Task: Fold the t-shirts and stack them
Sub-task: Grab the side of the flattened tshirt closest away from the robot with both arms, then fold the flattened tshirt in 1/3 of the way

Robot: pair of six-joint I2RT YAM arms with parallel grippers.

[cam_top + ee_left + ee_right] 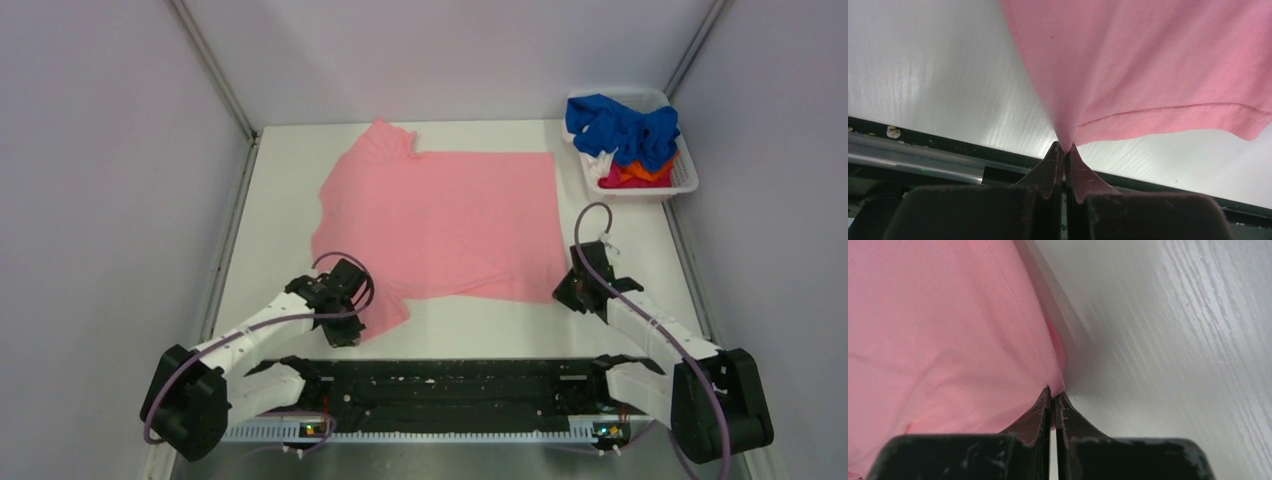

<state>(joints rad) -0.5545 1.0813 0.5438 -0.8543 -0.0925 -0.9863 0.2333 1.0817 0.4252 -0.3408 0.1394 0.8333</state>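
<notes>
On the white counter [470, 330] a salmon-pink t-shirt [440, 225] lies spread flat and open, collar to the left and hem to the right, with no fold in it yet. The job looks to be at its very start: nothing is folded and no stack has been begun.

The left arm [255, 335] and right arm [655, 325] reach from the near edge to the shirt's near side. The left jaws are clenched on the cloth at the near sleeve, with a stitched hem running off beside them in the left wrist view. The right jaws are pressed together at the near hem corner, and the right wrist view shows the corner apparently pinched between their tips. A first fold away from the arms seems to be the step in hand.

At the far right corner sits a white basket [650, 192] holding a royal blue t-shirt [620, 125] heaped over an orange one [645, 172] and a red one [610, 180]. All are crumpled and waiting. The basket stands close beside the pink shirt, but nothing lies across the fold's likely path.
</notes>
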